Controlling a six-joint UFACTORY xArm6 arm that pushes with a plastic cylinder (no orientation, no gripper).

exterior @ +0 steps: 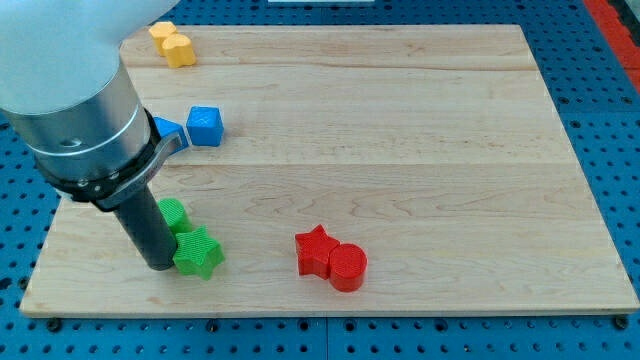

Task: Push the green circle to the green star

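Note:
The green circle point(174, 213) sits at the lower left of the wooden board point(400, 150), partly hidden by my rod. The green star point(199, 252) lies just below and to the right of it, touching or nearly touching it. My tip point(160, 264) rests on the board directly left of the green star and below the green circle, close against both.
A red star point(314, 250) and a red circle point(348, 267) lie together at the bottom middle. A blue cube point(205, 125) and a blue block point(167, 131), half hidden by the arm, sit at the left. Two yellow blocks point(172, 43) lie at the top left.

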